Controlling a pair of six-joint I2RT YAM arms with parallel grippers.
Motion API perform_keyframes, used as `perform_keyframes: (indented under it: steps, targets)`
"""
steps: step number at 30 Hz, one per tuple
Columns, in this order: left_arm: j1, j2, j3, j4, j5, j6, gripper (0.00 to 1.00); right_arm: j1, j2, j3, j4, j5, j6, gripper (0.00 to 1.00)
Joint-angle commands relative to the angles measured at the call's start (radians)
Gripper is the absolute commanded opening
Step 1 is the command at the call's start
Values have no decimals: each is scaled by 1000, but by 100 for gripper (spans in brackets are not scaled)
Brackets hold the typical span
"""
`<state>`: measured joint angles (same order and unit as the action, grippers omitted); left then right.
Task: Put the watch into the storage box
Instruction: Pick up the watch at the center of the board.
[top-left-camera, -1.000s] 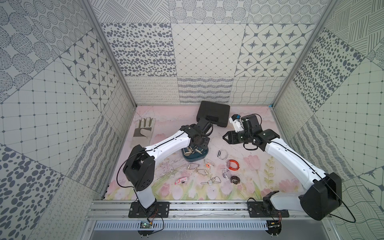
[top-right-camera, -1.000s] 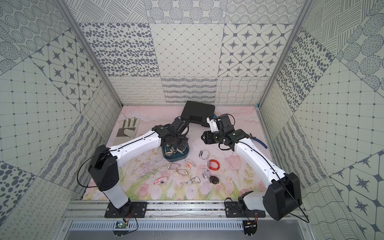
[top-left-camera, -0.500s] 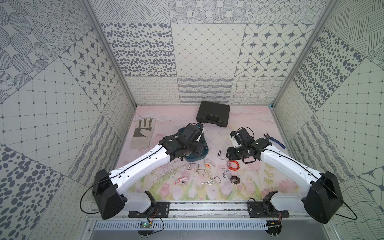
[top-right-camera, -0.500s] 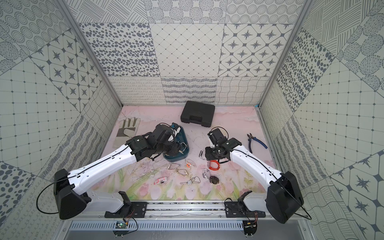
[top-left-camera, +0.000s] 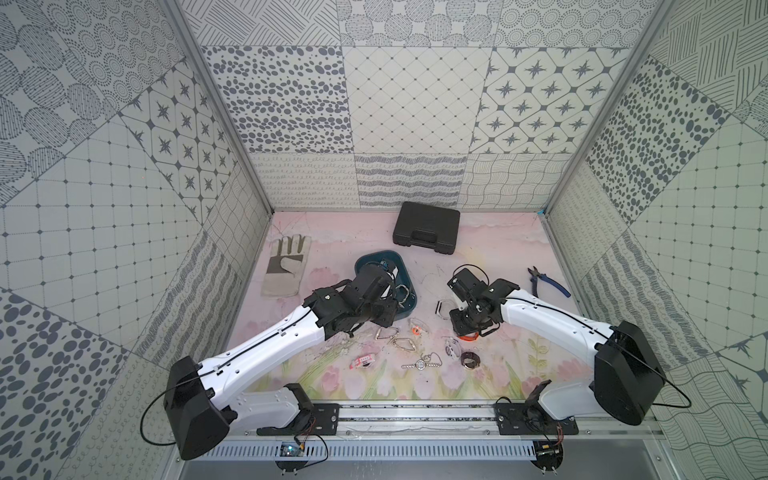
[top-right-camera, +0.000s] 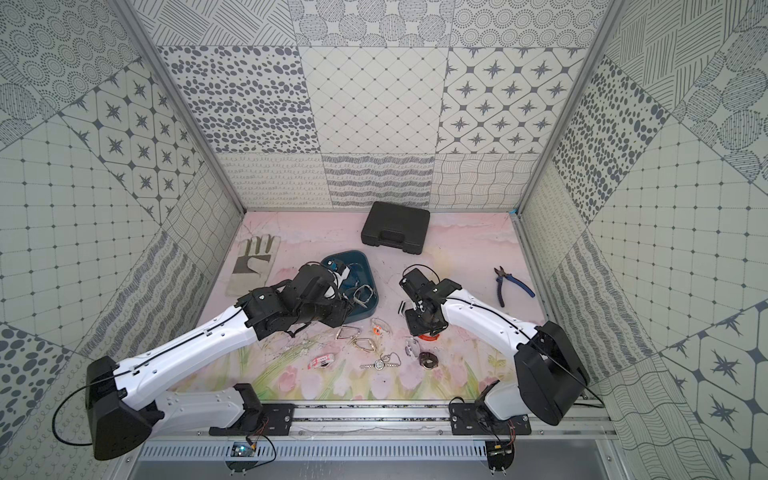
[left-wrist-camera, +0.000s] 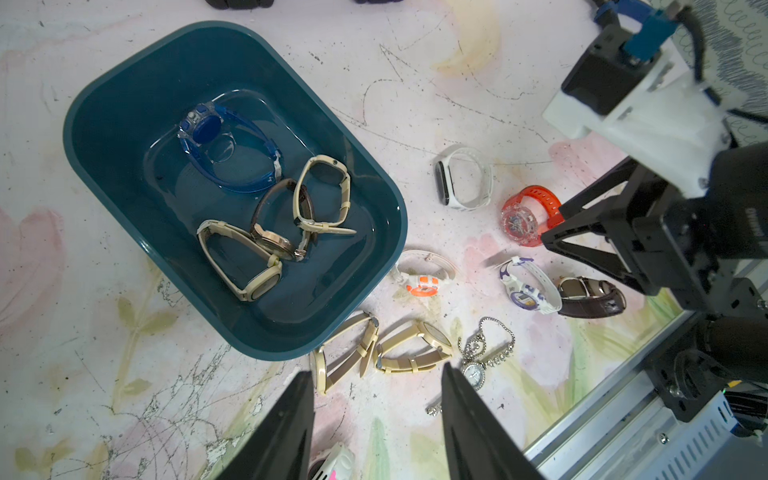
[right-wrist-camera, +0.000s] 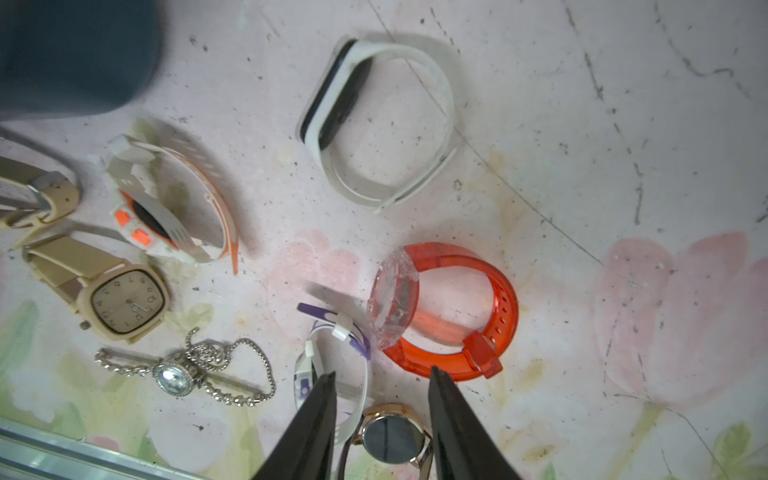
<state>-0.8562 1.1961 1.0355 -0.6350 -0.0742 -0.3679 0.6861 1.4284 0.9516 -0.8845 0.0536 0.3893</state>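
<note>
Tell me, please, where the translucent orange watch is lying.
The translucent orange watch lies on the mat ahead of the right gripper in the right wrist view, beside the purple-white watch, near the white band.

Inside the teal storage box (left-wrist-camera: 399, 224): a blue translucent watch (left-wrist-camera: 208, 129), a beige square-faced watch (left-wrist-camera: 328, 174), a beige round-faced watch (left-wrist-camera: 262, 282), and a brown-strapped watch (left-wrist-camera: 274, 239) tangled between the two beige ones; on the floral mat (left-wrist-camera: 83, 374), just beside the box's wall: a pair of beige watches (left-wrist-camera: 409, 347) and a white-and-orange watch (left-wrist-camera: 422, 284); farther out: a white band (left-wrist-camera: 461, 178), a red translucent watch (left-wrist-camera: 519, 220), a purple-and-white watch (left-wrist-camera: 525, 291) against a brown leather watch (left-wrist-camera: 590, 297); a silver chain watch (left-wrist-camera: 473, 374) toward the mat's edge by the metal rail (left-wrist-camera: 602, 415); left gripper (left-wrist-camera: 376, 370) over the beige pair, jaws half open; right gripper (left-wrist-camera: 552, 223) at the red watch, contact unclear.
</note>
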Motion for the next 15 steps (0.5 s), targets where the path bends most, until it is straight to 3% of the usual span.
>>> perform_keyframes:
  steps: [1, 15]
  targets:
    - [1, 0, 0, 33, 4, -9, 54, 7, 10, -23, -23, 48, -3, 41]
    - [3, -23, -9, 40, 4, 4, 54, 33, 126, 20, -38, 100, -17, 41]
